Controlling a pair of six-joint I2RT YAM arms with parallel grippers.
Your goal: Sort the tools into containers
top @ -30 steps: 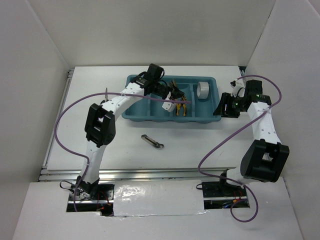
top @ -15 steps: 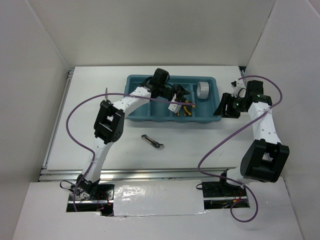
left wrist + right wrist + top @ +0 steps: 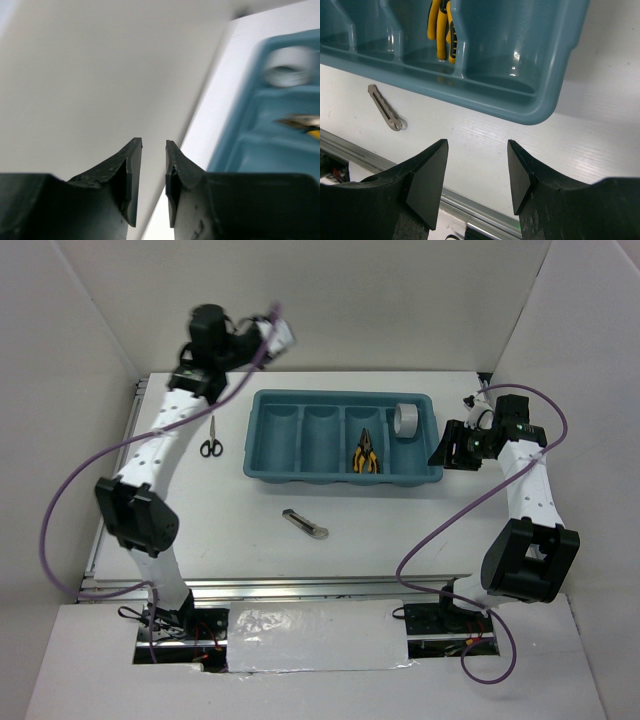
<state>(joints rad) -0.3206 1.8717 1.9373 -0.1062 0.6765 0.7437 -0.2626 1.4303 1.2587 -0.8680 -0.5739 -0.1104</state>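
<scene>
The teal tray (image 3: pixel 262 440) stands at mid-table with four compartments. Yellow-and-black pliers (image 3: pixel 365 459) lie in its third compartment, and the grey tape roll (image 3: pixel 405 420) lies in the fourth. The black-handled scissors (image 3: pixel 210 446) lie on the table left of the tray. The grey utility knife (image 3: pixel 305 524) lies in front of the tray. My left gripper (image 3: pixel 278 332) is raised high at the far left, blurred; in its wrist view it (image 3: pixel 153 145) is slightly open and empty. My right gripper (image 3: pixel 450 453) is open and empty (image 3: pixel 477 145) just off the tray's right end (image 3: pixel 530 107).
White walls enclose the table at the back and on both sides. The left wrist view faces the back wall, with the tray (image 3: pixel 250 150), tape roll (image 3: pixel 287 70) and pliers (image 3: pixel 305 122) at its right. The right wrist view shows the pliers (image 3: pixel 441 27) and knife (image 3: pixel 385 107).
My left arm has left the tray and swung up and to the far left, leaving the pliers in the third compartment. My right arm has barely moved.
</scene>
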